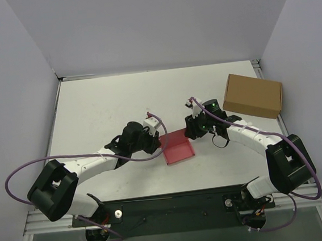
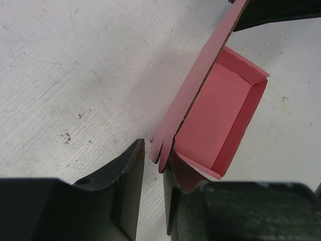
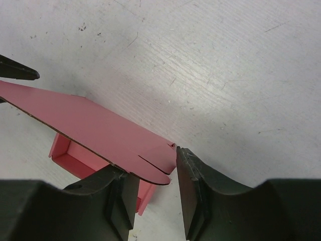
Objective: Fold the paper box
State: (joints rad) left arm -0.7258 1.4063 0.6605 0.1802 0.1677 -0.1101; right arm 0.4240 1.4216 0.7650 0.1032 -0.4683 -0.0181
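Top view first: the paper box (image 1: 176, 146) sits on the counter (image 1: 108, 103) dead between my arms. Its open tray (image 1: 180, 153) faces my bases, and the raised lid flap (image 1: 173, 136) runs left to right. So each arm gets one end and neither is really nearer. My left end effector (image 1: 158, 139) is at the flap's left end, my right end effector (image 1: 191, 130) at the right. A brown cardboard box (image 1: 253, 95) sits well off to the right.

Left wrist: jaws parted, with the flap's tabbed end right at the fingertips and counter showing in the gap, so not clamped. This view looks inside the tray, and its walls are up.

Right wrist: same deal. Jaws are apart around the flap's other corner, with the card lying over one finger (image 3: 120, 196). The flap's slit shows here. My guess is pinch both ends next, then swing the flap over.
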